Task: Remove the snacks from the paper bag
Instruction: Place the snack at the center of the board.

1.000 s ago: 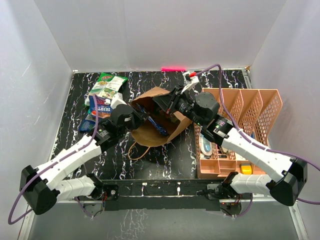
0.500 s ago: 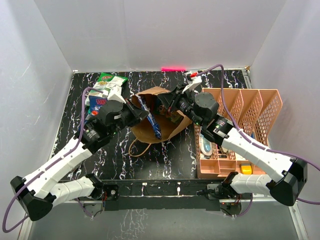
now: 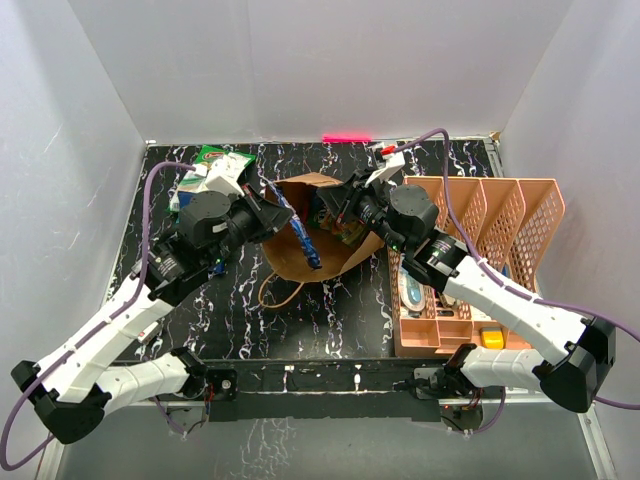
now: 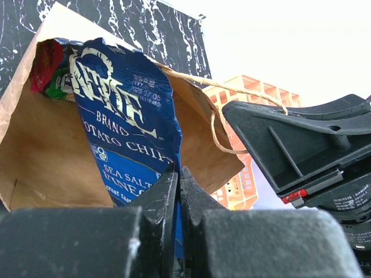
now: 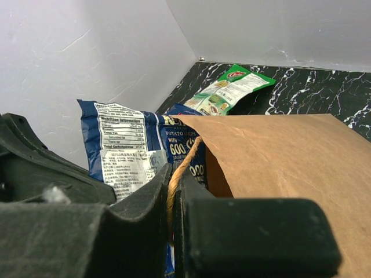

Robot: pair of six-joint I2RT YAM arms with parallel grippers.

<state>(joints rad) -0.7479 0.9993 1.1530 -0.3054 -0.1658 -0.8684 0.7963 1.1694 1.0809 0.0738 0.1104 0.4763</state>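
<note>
Left wrist view puts us right on the blue chip packet. It stands half out of the mouth of the paper bag, and the left gripper has its fingers pressed together on the packet's lower foil edge. Deeper in the bag we spot a red and green packet waiting its turn.

Across the opening, the right gripper is pinched tight on the bag's twine handle, anchoring the rim. From above, we see the bag lying between the two arms on the black marbled table.

So how do we do this well? We reckon the left arm should draw the packet out along the line of the mouth, up and to the left, so it does not drag across the paper rim. The right arm should hold the handle firm so the bag does not follow. That grip is on thin, slippery foil, so a smooth pull looks safer than a jerk.

A good drop spot looks to be beside the green-white packet at the far left. The pink organiser sits well apart on the right, out of our way.
</note>
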